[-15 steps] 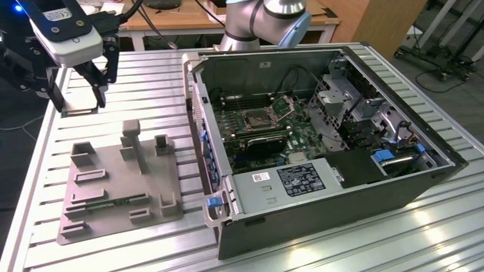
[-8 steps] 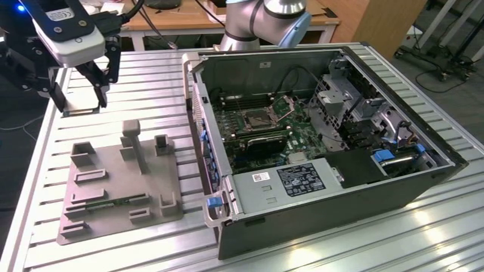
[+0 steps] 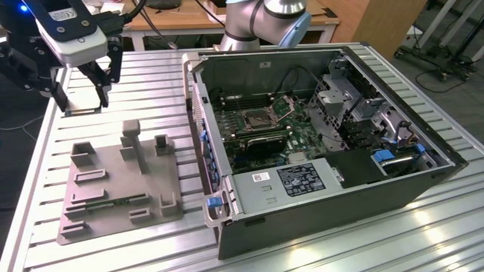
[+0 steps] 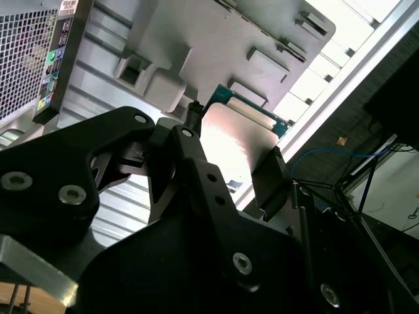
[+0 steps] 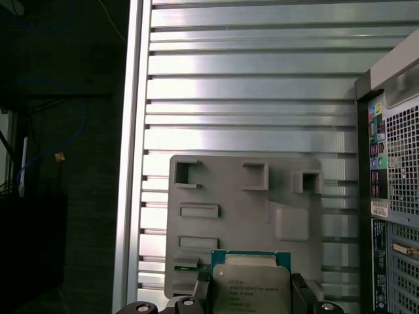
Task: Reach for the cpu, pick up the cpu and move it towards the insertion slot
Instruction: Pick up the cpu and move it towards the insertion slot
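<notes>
The gripper (image 3: 81, 105) hangs fingers-down above the ribbed table, its black fingers clamping the cpu (image 5: 249, 288), a flat square chip with a matte silver lid and a green rim. Lower down lies the grey moulded tray (image 3: 113, 190). Farther off, the metal-framed insertion slot (image 3: 261, 118) sits inside the open computer case (image 3: 325, 221).

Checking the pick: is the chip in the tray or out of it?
Out: the gripper clamps the chip by its edges, clear of the tray.

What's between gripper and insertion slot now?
In the exterior view, bare ribbed table and then the computer case's side wall separate the gripper, shut on the cpu in both wrist views, from the insertion slot.
</notes>
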You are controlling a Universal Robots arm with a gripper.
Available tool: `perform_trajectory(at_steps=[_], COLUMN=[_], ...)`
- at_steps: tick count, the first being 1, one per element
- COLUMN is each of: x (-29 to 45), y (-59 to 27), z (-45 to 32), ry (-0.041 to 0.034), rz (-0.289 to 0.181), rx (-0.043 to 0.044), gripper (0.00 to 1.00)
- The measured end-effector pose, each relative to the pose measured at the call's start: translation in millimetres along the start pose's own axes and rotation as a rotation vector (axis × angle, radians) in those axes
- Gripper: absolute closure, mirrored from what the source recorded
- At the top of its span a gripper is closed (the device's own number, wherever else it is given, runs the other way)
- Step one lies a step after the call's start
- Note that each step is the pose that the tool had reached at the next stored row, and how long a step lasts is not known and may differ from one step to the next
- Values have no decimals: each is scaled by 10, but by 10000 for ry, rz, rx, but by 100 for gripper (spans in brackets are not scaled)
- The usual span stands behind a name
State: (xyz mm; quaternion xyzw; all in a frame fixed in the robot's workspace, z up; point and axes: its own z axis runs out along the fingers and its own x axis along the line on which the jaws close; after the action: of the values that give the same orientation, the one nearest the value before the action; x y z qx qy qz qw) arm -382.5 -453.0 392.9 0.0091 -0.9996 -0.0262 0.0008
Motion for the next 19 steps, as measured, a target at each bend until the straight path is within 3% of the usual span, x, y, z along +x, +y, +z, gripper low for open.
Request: perform_trajectory(at_steps=[19], x=[-52], y=[-1], z=[0], ry=[0], rz=[-1], rx=[0], gripper=[45])
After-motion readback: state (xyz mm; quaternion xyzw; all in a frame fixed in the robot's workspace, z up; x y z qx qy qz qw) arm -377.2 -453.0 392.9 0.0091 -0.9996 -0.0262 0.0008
